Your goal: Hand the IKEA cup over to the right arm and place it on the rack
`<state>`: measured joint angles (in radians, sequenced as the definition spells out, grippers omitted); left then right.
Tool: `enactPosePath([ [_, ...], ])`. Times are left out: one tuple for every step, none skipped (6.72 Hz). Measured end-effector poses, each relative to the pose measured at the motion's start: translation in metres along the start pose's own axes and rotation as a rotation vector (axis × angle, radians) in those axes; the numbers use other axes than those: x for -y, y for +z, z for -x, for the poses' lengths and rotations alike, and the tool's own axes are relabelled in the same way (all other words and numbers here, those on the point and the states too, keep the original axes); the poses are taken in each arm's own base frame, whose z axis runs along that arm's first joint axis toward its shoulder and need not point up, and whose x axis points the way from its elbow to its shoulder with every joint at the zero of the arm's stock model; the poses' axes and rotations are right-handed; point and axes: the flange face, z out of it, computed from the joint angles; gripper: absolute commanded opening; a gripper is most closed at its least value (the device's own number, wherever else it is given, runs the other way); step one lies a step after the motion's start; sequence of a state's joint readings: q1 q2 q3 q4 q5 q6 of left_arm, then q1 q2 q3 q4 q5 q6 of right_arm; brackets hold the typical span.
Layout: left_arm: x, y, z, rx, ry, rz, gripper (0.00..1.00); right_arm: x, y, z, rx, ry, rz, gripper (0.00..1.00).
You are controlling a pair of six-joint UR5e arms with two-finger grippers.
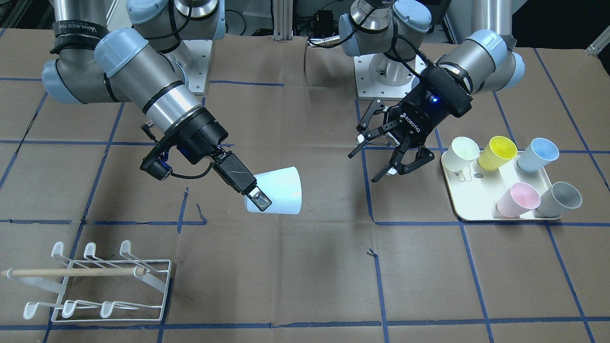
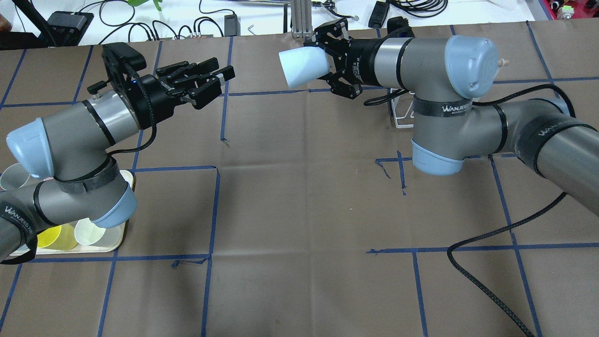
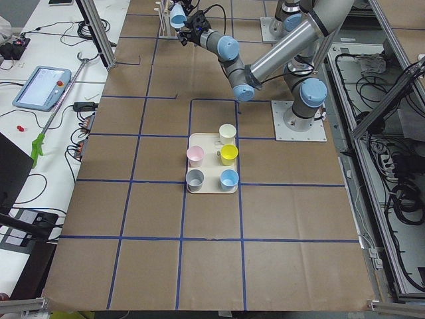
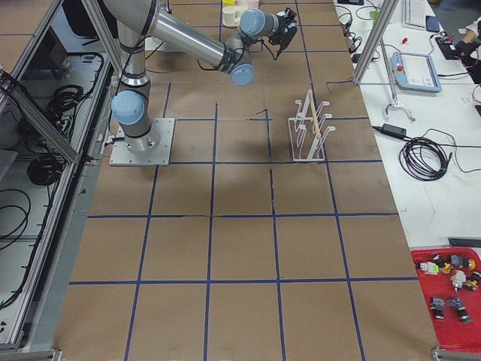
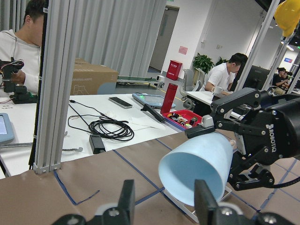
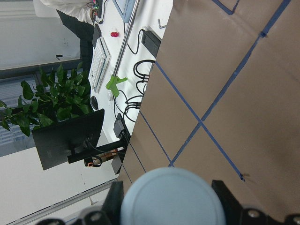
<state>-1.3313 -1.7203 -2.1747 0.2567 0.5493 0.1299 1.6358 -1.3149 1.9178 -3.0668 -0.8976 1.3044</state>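
Observation:
My right gripper (image 1: 259,200) is shut on a pale blue cup (image 1: 281,190) and holds it tilted, on its side, above the middle of the table. The cup also shows in the overhead view (image 2: 302,69), in the left wrist view (image 5: 199,166) and in the right wrist view (image 6: 171,199). My left gripper (image 1: 371,159) is open and empty, a short way from the cup, its fingers pointing toward it (image 2: 216,77). The white wire rack (image 1: 109,281) with a wooden dowel handle stands on the table on my right arm's side, with no cup on it.
A cream tray (image 1: 476,209) on my left side holds several cups: cream (image 1: 464,152), yellow (image 1: 498,152), blue (image 1: 538,155), pink (image 1: 519,199) and grey (image 1: 560,199). Brown paper with blue tape lines covers the table. Cables and people lie beyond the far edge.

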Motion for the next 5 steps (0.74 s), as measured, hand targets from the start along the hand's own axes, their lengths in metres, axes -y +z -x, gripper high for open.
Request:
enactPosePath([
  [0.011,0.003,0.013,0.065,-0.032,0.030,0.83,0.013,-0.006,0.000,0.007,0.003,-0.022,0.28],
  [0.024,0.006,0.031,0.168,-0.073,0.079,0.88,0.032,-0.017,0.001,0.015,-0.019,-0.056,0.25],
  [0.037,0.008,0.049,0.268,-0.117,0.139,0.94,0.053,-0.032,0.003,0.021,-0.097,-0.094,0.25],
  [0.049,0.011,0.065,0.357,-0.168,0.216,0.95,0.074,-0.048,0.004,0.018,-0.222,-0.133,0.21],
  [0.062,0.015,0.078,0.432,-0.222,0.306,0.95,0.095,-0.061,0.005,-0.009,-0.367,-0.163,0.17],
])
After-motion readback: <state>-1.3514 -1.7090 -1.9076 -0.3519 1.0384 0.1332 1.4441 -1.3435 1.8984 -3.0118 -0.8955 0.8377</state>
